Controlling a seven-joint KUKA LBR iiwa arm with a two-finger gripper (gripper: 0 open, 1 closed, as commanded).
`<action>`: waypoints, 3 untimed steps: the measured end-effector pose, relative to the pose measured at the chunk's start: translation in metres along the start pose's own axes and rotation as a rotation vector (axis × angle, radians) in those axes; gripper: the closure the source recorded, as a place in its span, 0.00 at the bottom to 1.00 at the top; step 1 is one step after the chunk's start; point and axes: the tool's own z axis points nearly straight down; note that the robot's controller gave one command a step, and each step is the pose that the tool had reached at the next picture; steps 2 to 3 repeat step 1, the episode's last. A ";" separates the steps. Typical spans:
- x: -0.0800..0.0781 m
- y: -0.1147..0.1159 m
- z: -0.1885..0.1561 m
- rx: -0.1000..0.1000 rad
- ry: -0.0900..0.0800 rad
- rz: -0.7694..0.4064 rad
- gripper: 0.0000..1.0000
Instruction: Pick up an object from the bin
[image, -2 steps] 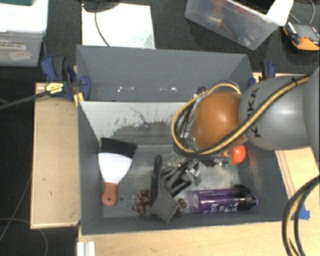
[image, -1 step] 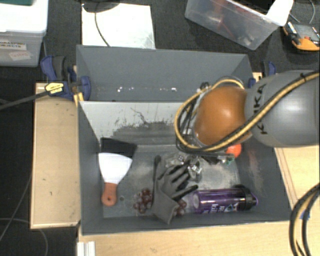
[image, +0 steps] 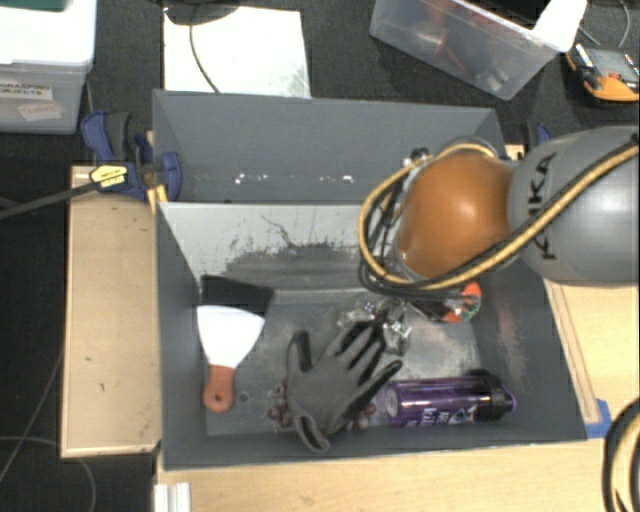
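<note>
Grey metal walls slope down on every side of the bin (image: 300, 140), which is likely why its few loose things have gathered on the small flat floor. A dark grey work glove (image: 325, 390) lies limp there, cuff toward the front wall and tips splayed up toward the gripper (image: 378, 325). The gripper hangs low over those tips beneath the arm's orange cover (image: 450, 215). Just beside the glove, a purple bottle (image: 450, 402) lies on its side along the front wall. Well apart on the other side rests a white-bladed scraper (image: 228, 338) with an orange handle. Cover and cables crowd the tool, so I cannot tell whether the gripper is open or closed, or has hold of anything. By position, the glove looks the nearest candidate.
</note>
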 end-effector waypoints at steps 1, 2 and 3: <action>-0.002 -0.001 -0.027 0.005 -0.004 0.003 1.00; -0.002 -0.001 -0.027 0.005 -0.004 0.003 1.00; -0.002 -0.001 -0.027 0.005 -0.004 0.003 1.00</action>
